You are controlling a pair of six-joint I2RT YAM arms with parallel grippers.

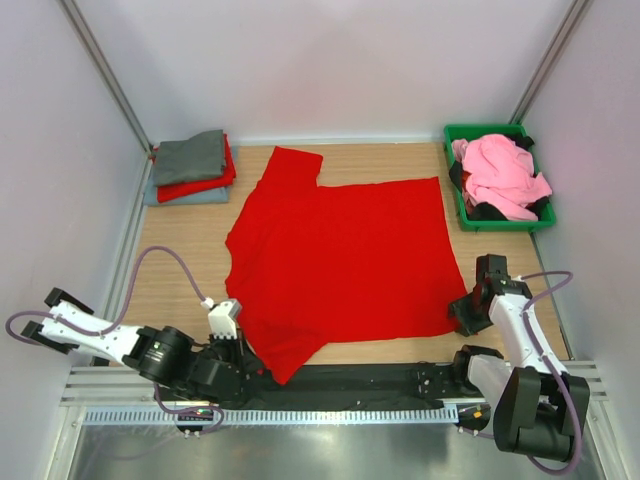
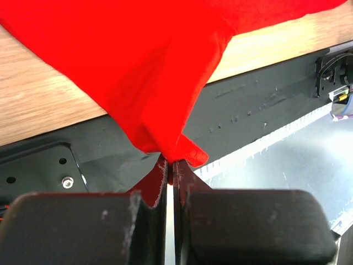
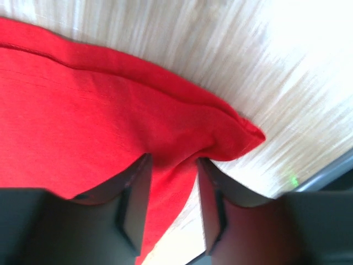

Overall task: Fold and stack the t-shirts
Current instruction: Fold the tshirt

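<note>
A large bright red t-shirt [image 1: 340, 255] lies spread flat on the wooden table [image 1: 180, 270]. Its near left corner hangs over the black front rail. My left gripper [image 1: 262, 370] is shut on that corner; in the left wrist view the jaws [image 2: 170, 164] pinch the red cloth [image 2: 143, 66] tightly. My right gripper [image 1: 466, 314] is at the shirt's near right corner. In the right wrist view it [image 3: 172, 165] is open, its fingers straddling a bunched fold of the red cloth [image 3: 83, 110] on the table.
Folded shirts are stacked at the back left [image 1: 190, 165]: grey on top, then red, then light blue-grey. A green plastic bin [image 1: 460, 200] at the back right holds pink [image 1: 500, 172] and dark shirts. Grey walls enclose the table on three sides.
</note>
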